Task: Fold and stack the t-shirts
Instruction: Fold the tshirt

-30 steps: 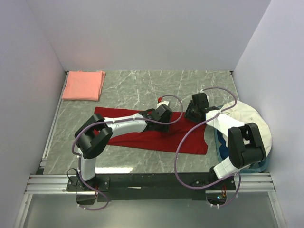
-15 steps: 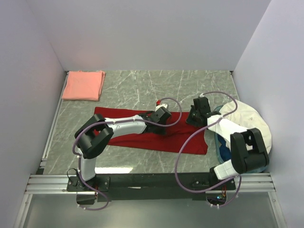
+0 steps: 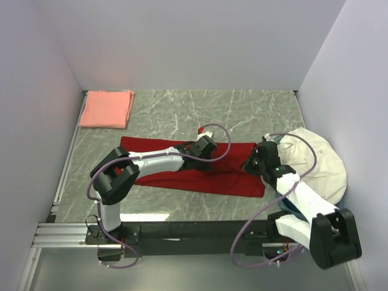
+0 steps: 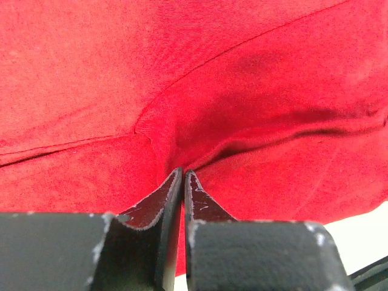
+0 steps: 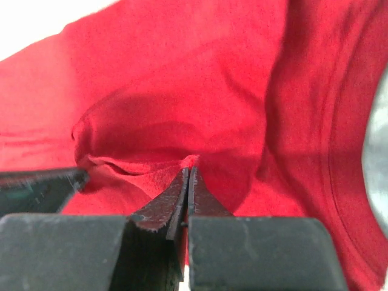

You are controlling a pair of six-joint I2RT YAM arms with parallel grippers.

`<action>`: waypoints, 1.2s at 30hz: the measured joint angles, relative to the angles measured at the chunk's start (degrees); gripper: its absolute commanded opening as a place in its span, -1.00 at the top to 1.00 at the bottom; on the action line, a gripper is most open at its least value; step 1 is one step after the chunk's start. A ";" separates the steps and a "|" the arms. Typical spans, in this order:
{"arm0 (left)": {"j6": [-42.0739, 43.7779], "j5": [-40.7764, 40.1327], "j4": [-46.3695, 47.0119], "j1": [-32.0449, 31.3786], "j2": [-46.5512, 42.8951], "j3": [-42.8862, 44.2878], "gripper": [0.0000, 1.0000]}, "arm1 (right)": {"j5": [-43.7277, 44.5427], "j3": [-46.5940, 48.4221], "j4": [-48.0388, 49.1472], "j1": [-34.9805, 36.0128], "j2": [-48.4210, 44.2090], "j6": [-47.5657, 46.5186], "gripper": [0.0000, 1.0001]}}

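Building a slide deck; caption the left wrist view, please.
Left gripper shut, pinching a fold of the red shirt.

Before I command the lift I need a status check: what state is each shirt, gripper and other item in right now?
red t-shirt: laid out flat across the table, folded in half lengthwise, pinched at two spots.
salmon-pink t-shirt: folded, lying at the far left corner.
left gripper: shut on a pinch of the red t-shirt.
right gripper: shut on a fold of the red t-shirt.
white bag: slumped at the table's right edge, contents not visible.
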 measured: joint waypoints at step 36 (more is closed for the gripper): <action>3.26 0.50 -0.68 -0.02 -8.15 -1.44 0.68 | -1.86 -5.27 -10.27 0.02 -16.72 7.02 0.25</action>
